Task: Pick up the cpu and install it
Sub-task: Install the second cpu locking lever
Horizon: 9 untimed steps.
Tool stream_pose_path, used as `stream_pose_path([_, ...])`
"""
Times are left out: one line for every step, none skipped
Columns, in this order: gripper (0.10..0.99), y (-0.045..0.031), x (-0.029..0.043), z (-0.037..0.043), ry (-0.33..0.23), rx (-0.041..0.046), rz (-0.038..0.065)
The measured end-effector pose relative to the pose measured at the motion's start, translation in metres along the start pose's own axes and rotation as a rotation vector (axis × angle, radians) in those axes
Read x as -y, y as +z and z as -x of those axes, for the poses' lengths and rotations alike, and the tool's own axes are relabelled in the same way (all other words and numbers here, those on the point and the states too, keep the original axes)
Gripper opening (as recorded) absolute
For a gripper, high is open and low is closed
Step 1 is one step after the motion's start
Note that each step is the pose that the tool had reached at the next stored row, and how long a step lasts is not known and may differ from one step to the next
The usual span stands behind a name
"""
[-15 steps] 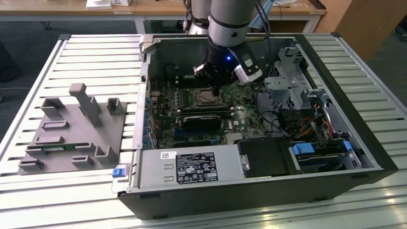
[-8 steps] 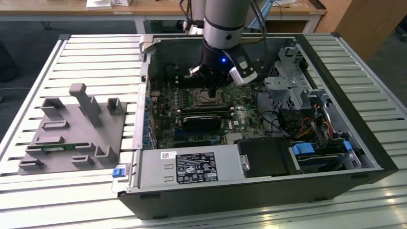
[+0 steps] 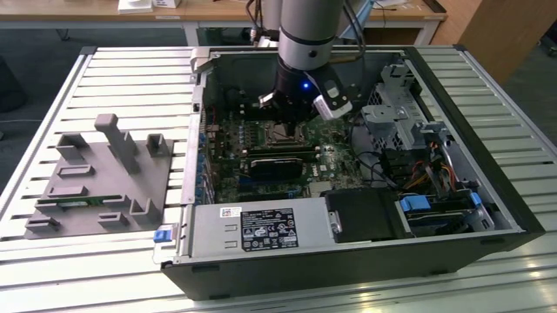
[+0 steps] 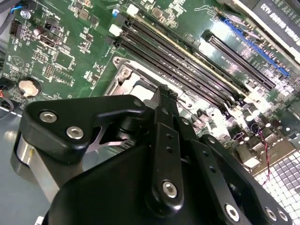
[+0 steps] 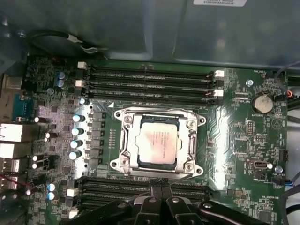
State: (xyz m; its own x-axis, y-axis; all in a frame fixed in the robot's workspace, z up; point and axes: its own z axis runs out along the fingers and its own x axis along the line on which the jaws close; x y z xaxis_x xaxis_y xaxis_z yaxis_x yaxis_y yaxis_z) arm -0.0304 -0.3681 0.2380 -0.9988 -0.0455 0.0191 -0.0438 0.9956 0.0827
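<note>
My grey arm reaches straight down into the open black metal computer case [image 3: 487, 195] lying on the slatted table, its wrist poised above the green motherboard [image 5: 243, 140]. My black gripper [image 5: 160, 190] hangs empty with its fingers pressed together, just beside the socket. The small square silver cpu [image 5: 157, 143] lies flat in the metal-framed socket [image 5: 123, 140].
</note>
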Motion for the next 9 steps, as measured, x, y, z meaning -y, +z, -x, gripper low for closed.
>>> stream_pose_path([0.106,0.0001,0.0001,-0.0012,0.0,0.0001,0.0])
stream_pose_path([0.106,0.0002,0.0001,-0.0025,0.0,0.0001,0.0])
stream_pose_path([0.106,0.0001,0.0003,-0.0038,0.0,0.0,0.0])
stream_pose_path([0.106,0.0002,0.0006,-0.0049,0.0,-0.0001,0.0])
stream_pose_path([0.106,0.0002,0.001,-0.0056,0.0,-0.0001,0.0])
stream_pose_path([0.106,0.0003,0.003,-0.0066,0.0,0.0002,0.007])
stream_pose_path([0.106,0.0002,0.0047,-0.0071,-0.001,0.0005,0.014])
stream_pose_path([0.106,0.0001,0.0062,-0.0074,-0.001,0.0007,0.019])
stream_pose_path([0.106,0.0001,0.0076,-0.0078,-0.001,0.0009,0.023])
